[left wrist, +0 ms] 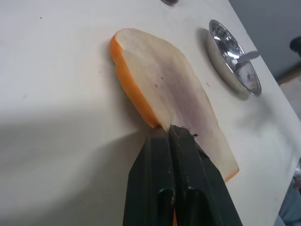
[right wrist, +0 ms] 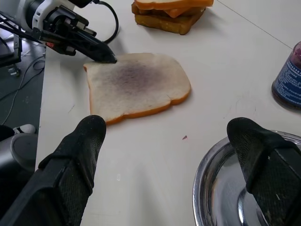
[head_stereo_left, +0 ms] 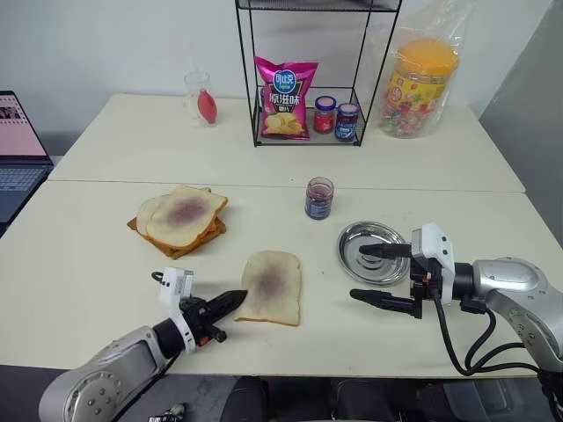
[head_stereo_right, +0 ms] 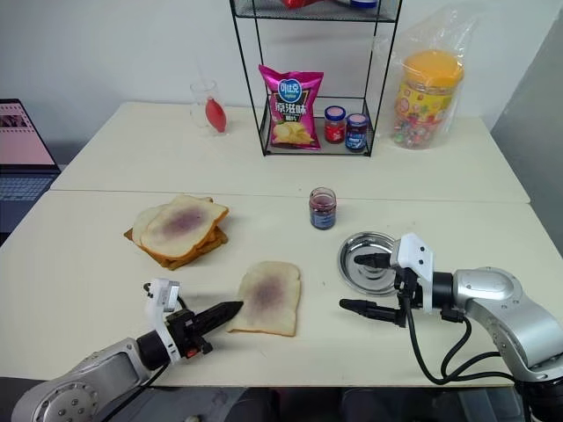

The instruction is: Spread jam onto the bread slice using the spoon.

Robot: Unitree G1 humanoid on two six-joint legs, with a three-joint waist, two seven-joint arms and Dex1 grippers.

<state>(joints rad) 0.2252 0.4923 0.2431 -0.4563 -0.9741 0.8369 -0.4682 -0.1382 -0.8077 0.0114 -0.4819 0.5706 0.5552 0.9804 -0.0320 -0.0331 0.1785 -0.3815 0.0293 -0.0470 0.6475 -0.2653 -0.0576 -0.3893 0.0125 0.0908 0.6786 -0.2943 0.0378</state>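
Left gripper [head_stereo_left: 239, 299] pinched closed on edge of squarish purple-smeared white bread slice [head_stereo_left: 273, 286].
Right gripper [head_stereo_left: 372, 274] wide open, empty, at 3 o'clock, one finger over round steel dish [head_stereo_left: 352, 259].

The pink crisp bag [head_stereo_left: 285, 98] bears Chinese characters, not clearly legible

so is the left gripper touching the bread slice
Touching. In the left wrist view the shut left gripper meets the crust edge of the bread slice, no gap visible.
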